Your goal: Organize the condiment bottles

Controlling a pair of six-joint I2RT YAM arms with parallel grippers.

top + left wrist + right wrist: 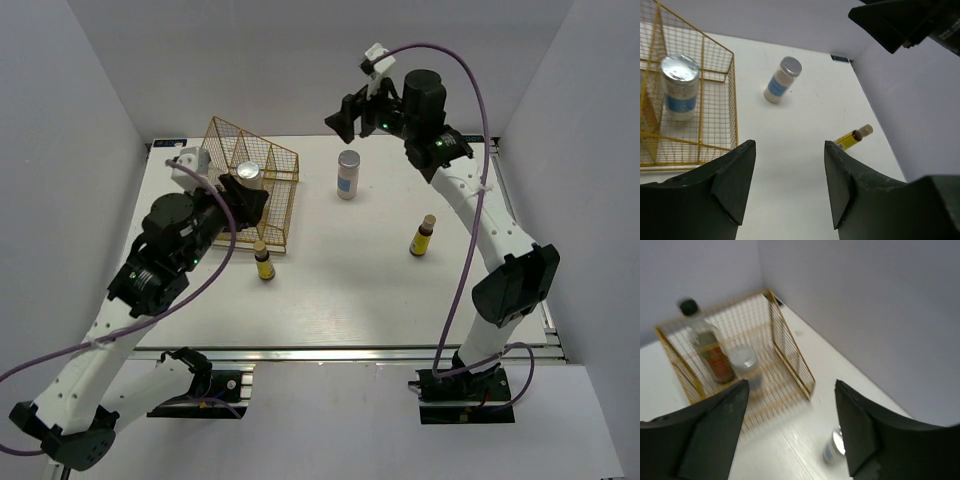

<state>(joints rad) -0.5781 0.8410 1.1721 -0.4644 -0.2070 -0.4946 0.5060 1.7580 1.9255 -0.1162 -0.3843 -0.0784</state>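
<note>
A gold wire rack (226,140) stands at the back left. In the right wrist view it (790,352) holds the tall dark-filled, black-capped, red-labelled bottle (707,347) and a white silver-lidded jar (745,365). That jar (248,174) (679,87) sits just beyond my open, empty left gripper (252,205) (789,185). The second jar (348,175) (782,80) (835,447) stands upright on the table, below my open, empty right gripper (342,118) (790,435), which hovers high. One yellow bottle (263,262) stands by the rack's front; another (423,237) (854,136) stands to the right.
The white table (340,290) is enclosed by grey walls (300,60) on three sides. In the top view my left arm (170,240) covers the rack's front left part and hides the tall bottle there.
</note>
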